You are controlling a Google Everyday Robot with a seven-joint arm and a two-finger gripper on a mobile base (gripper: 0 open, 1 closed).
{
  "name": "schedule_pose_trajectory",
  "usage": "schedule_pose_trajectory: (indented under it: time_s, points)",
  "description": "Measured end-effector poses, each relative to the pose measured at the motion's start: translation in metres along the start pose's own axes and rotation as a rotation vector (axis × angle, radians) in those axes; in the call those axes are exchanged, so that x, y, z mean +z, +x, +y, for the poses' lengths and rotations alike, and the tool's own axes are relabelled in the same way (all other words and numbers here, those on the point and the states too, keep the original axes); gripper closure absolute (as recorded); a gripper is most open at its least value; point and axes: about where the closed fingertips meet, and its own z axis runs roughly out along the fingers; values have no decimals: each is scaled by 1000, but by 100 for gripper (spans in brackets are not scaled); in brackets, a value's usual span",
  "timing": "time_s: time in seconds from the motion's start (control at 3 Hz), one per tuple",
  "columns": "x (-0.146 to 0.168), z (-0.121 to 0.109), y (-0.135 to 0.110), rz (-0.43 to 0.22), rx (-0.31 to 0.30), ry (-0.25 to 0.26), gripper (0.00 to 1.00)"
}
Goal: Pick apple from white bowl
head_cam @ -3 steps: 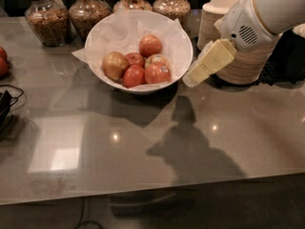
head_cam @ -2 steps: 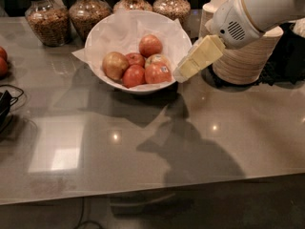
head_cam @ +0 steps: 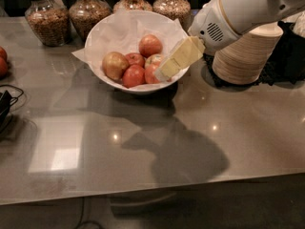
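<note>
The white bowl (head_cam: pixel 99 38), lined with crinkled white paper, stands at the back middle of the grey counter. The apple (head_cam: pixel 114 65), dull yellow-gold with a brownish blush, lies at the bowl's left side. Several smaller red apples (head_cam: pixel 149 45) lie beside it. My gripper (head_cam: pixel 166 70), pale yellow on a white arm, reaches in from the upper right. Its tip hangs over the bowl's right rim, right by the rightmost red apples and well to the right of the yellow-gold apple.
Several glass jars (head_cam: pixel 47 15) of grains stand behind the bowl. A stack of beige disposable bowls (head_cam: pixel 248 51) stands at the right on a dark mat. Red apples (head_cam: pixel 2 61) sit at the left edge, with a black cable (head_cam: pixel 7 104) below them.
My arm has swung left. The gripper tip went from beside the bowl's right rim to over the rim, above the right-hand apples. The apples have not moved.
</note>
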Motion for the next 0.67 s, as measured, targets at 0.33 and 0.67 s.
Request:
schedule_pose_trajectory:
  time_s: [0.33, 0.67]
  points:
    - [13, 4, -6, 0, 22, 0, 1]
    - [27, 10, -9, 20, 52, 28, 2]
